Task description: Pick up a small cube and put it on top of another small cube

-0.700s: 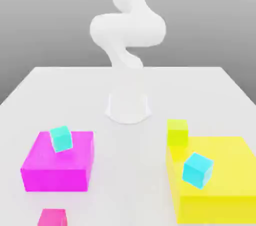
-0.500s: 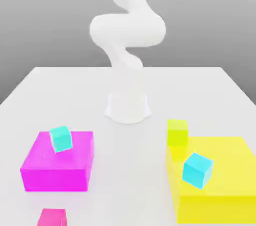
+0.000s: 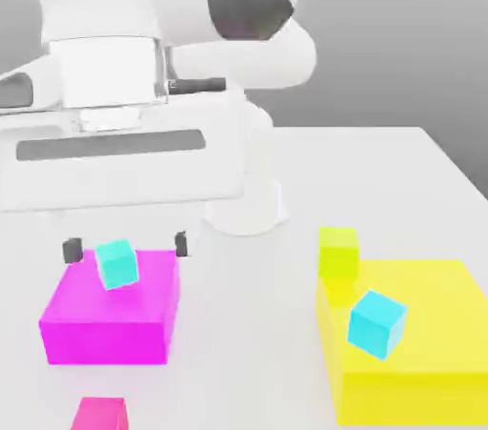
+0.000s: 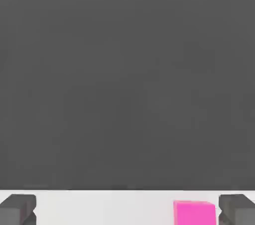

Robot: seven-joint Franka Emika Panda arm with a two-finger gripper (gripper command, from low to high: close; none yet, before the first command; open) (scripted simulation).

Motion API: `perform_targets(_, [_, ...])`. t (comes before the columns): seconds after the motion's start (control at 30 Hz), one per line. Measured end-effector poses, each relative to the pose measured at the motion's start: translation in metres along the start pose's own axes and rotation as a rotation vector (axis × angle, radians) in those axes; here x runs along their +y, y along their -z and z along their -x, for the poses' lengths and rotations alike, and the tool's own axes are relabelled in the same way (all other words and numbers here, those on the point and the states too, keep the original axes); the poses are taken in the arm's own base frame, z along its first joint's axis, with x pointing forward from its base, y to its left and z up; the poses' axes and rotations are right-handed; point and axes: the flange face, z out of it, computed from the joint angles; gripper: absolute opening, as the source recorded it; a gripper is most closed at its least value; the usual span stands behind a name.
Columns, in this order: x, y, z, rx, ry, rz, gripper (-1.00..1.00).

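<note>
The small cube (image 3: 100,414), magenta-pink, lies on the white table at the front edge of the exterior view's left. In the hand view it (image 4: 194,212) sits on the table close to one dark fingertip (image 4: 236,210). Another small cube (image 3: 337,252), lime, stands on the back corner of the large yellow block (image 3: 419,352). My gripper (image 3: 126,247) hangs large in the exterior view's left, open, with its two dark fingers (image 3: 71,250) wide apart. From the hand camera the gripper (image 4: 127,211) holds nothing.
A large magenta block (image 3: 105,323) carries a tilted cyan cube (image 3: 116,263). A second cyan cube (image 3: 376,323) rests on the yellow block. The arm's white base (image 3: 250,204) stands mid-table behind them. The table (image 3: 381,171) ends at a grey backdrop.
The hand has swung into the exterior view, now large at the upper left over the magenta block; before, just the base and elbow showed. No cube has moved.
</note>
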Motion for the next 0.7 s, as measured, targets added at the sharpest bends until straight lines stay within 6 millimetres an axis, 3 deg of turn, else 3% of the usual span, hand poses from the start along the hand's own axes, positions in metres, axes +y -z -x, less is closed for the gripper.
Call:
perform_targets(0.3, [0.072,-0.140,-0.005,-0.105,-0.001,0.187,0.00])
perform_targets(0.43, [0.089,-0.198,0.001,-0.112,0.000,0.202,0.00])
perform_targets(0.47, [0.091,-0.206,0.002,-0.113,-0.001,0.203,-1.00])
perform_targets(0.7, [0.091,-0.205,0.002,-0.114,-0.001,0.203,-1.00])
